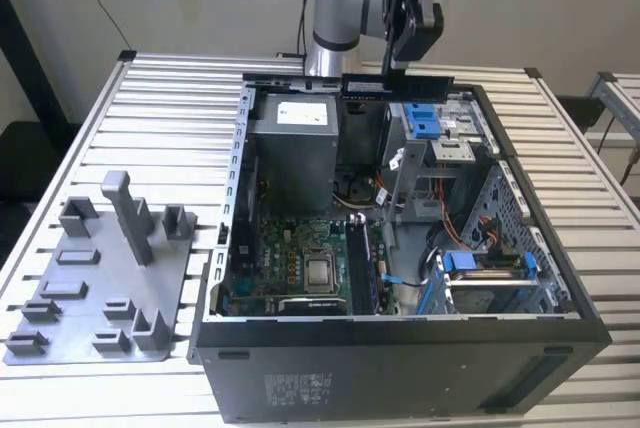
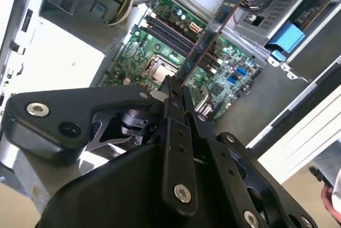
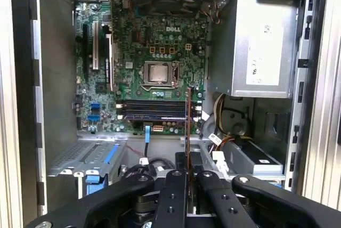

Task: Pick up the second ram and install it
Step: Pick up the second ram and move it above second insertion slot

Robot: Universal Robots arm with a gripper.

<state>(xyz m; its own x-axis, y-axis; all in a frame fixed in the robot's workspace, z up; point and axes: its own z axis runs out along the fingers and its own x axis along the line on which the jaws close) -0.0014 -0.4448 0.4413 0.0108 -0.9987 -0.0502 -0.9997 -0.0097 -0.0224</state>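
The black gripper's [image 2: 173, 87] jaws are clamped on the second ram [image 1: 396, 84], a long, narrow dark memory stick. It hangs at twelve o'clock above the open black computer case [image 1: 400, 348]. It looks light, stiff and fragile, best held by its upper edge.

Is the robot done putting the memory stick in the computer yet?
Not yet. Done: the second ram has been picked up. In hand: the claw is shut on it and holds it in the air over the open computer case. Left: the stick is not in the memory slots on the green board; it hangs above them.
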